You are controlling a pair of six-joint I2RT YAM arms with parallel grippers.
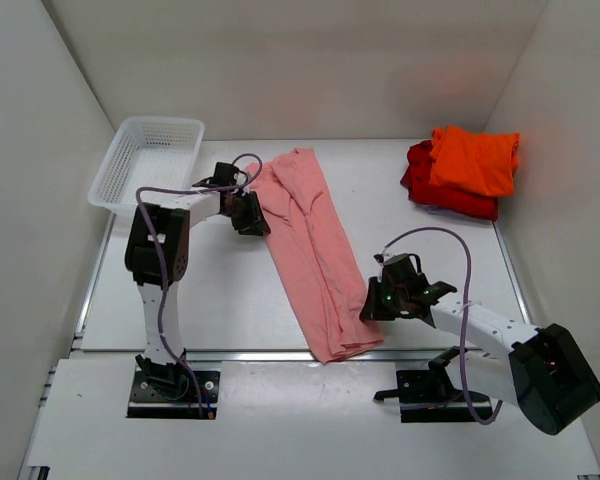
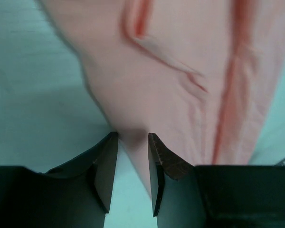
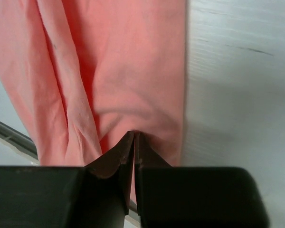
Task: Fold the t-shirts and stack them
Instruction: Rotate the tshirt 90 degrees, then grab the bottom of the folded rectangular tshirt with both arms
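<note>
While your left claw (image 1: 254, 214) is part open at the edge of the salmon-pink t-shirt (image 1: 305, 235) near the mesh basket (image 1: 160, 120), your right claw (image 1: 371, 301) clamps its end farther off.

Place: a robotics lab cell is showing
Walls: plain white panels (image 1: 40, 120) are closing in the table on three sides
Table: a white table (image 1: 220, 290) is carrying a metal rail (image 1: 250, 354) along its near edge
Arms: a left arm (image 1: 158, 250) and a right arm (image 1: 490, 328) are standing bolted down, purple cables (image 1: 467, 270) looping off them
Props: a salmon-pink t-shirt (image 1: 310, 250) and a white mesh basket (image 1: 108, 175) are lying on it
</note>
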